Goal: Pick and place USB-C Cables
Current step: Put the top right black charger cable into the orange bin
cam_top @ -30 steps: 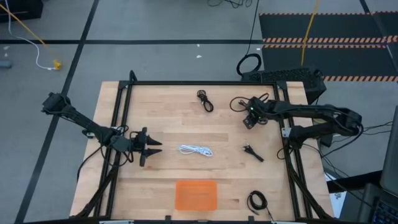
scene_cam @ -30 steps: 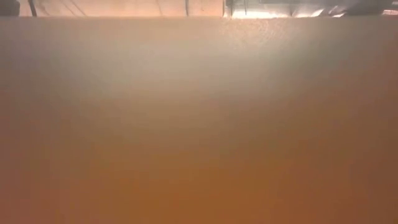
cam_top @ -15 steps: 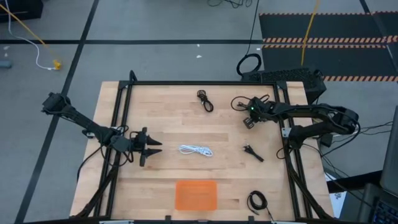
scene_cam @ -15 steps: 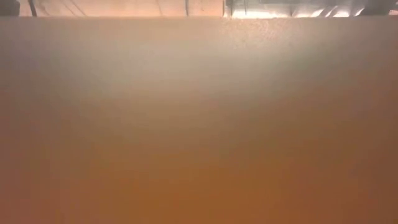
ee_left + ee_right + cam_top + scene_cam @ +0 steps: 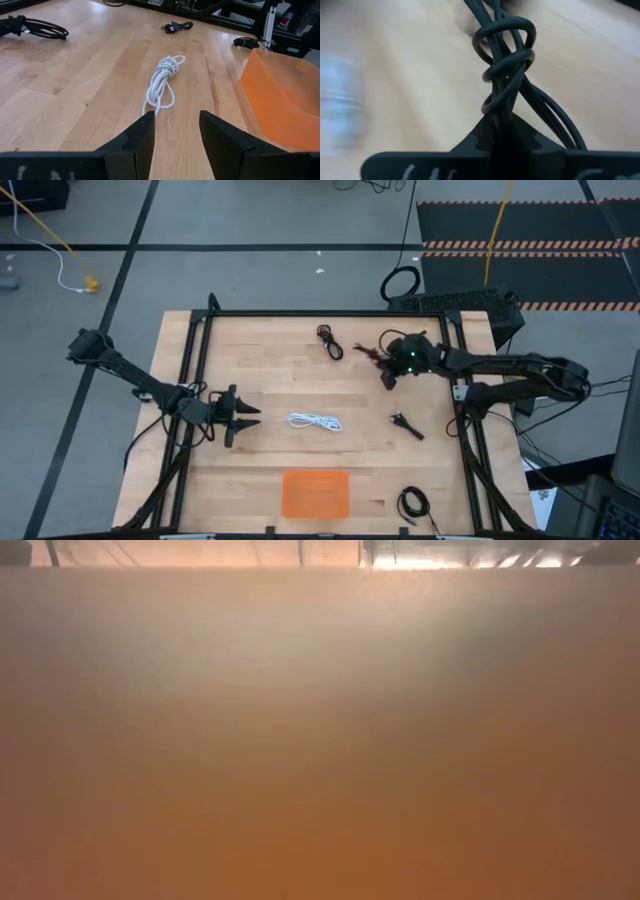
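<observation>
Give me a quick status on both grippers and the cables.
Right gripper shut on a black USB-C cable at the table's far right. Left gripper open, waiting before the white cable. Orange tray empty. Nothing in the way.

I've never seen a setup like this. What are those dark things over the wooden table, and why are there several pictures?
They are two robot arms, each ending in a two-finger pincer. One camera looks down from above; one sits on each wrist; the table-level picture shows only an orange blur.

The right pincer is shut on a black cable bundle at the table's far right. The left pincer waits open, pointing at a white cable.

Also lying there: three more black cables and an orange tray.
</observation>
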